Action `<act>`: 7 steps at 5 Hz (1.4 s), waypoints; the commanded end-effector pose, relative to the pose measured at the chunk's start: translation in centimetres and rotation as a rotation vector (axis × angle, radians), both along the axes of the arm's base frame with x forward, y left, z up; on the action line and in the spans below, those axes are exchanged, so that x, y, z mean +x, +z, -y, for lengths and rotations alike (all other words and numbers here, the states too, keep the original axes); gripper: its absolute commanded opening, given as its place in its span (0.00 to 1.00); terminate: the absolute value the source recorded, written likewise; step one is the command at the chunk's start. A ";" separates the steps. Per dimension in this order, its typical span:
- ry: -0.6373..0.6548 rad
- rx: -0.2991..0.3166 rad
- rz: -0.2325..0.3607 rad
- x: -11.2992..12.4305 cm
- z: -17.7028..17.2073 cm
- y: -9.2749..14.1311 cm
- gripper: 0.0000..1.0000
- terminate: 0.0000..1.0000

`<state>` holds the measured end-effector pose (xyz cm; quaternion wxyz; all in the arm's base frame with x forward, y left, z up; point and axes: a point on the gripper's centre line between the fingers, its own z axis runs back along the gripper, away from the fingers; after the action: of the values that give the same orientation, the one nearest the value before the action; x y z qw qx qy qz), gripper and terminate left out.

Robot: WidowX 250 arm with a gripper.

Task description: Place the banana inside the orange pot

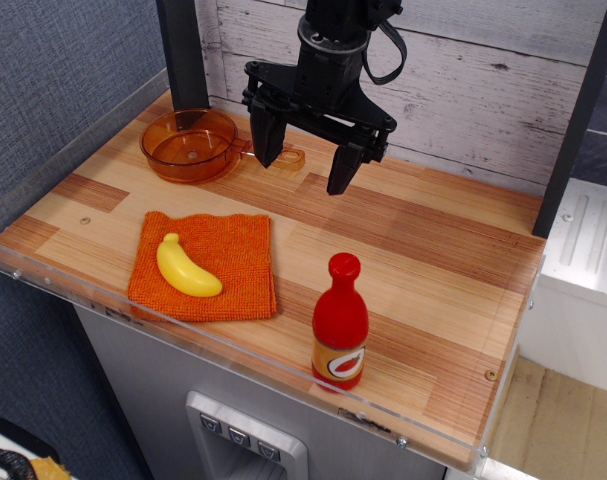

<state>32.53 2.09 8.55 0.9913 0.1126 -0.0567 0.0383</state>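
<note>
Claw (305, 160) of mine hangs spread above the back of the wooden table (413, 270), its two dark fingers (266, 135) wide apart with nothing between them; I hold nothing. Both tips point down and stand clear of the boards, as far as this one view lets me judge.

Off to the image-left of me, close by, sits the orange pot (190, 144), shallow, round and see-through, upright near the far left corner of the table; its long flat handle (283, 157) reaches toward me and passes behind the tip of my nearer finger, so the end with the hole shows just beside that finger; whether the finger touches the handle I cannot tell; the pot's bowl looks empty.

Nearer the front edge than I am, and to the image-left, lies the banana (188, 267); it is well apart from me, bright yellow, short and curved, resting on its side on a square orange woven cloth (233, 270); it sits on the left half of that cloth and is apart from the pot.

Straight toward the front from me, near the table's front edge, stands a red bottle (340, 322) with a red cap and an orange label, upright, just to the image-right of the cloth and not touching it.
</note>
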 end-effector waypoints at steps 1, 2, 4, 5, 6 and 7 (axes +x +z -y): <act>0.000 0.000 0.000 0.0 0.0 0.0 1.00 0.00; 0.038 -0.014 -0.013 -0.3 -1.1 0.2 1.00 0.00; 0.166 0.024 -0.029 -1.5 -3.8 1.0 1.00 0.00; 0.403 0.055 -0.082 -2.7 -4.1 1.0 1.00 0.00; 0.652 0.030 -0.094 -4.9 -4.1 2.0 1.00 0.00; 0.849 0.045 -0.066 -6.0 -4.8 2.1 1.00 0.00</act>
<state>26.35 7.23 9.09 0.8868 0.1553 0.0502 0.4325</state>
